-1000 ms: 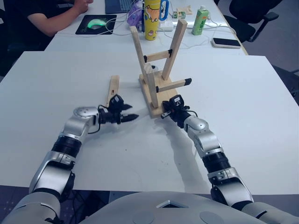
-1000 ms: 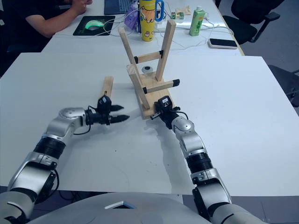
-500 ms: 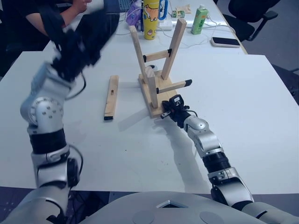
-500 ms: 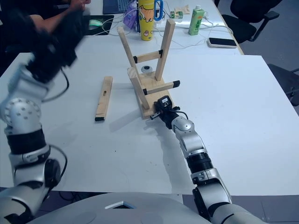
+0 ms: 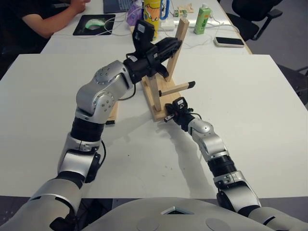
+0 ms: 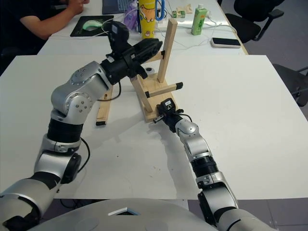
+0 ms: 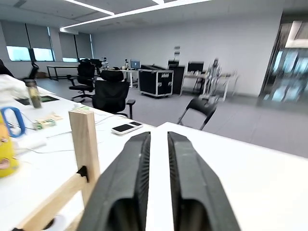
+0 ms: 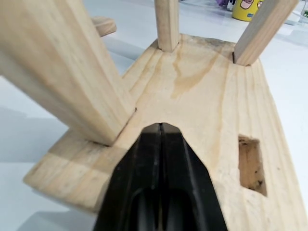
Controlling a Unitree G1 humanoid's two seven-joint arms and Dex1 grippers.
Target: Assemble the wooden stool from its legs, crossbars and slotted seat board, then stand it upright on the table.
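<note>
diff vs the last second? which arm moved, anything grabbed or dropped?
The left pincer swung up from the table beside the loose leg and now sits high by the upturned legs of the partly built stool, holding nothing. The right pincer stayed shut at the near edge of the seat board. Stool and loose leg did not move.

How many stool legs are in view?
4. Three stand in the seat board: front leg, back leg, leaning leg. The loose leg lies on the table, partly behind the left arm.
</note>
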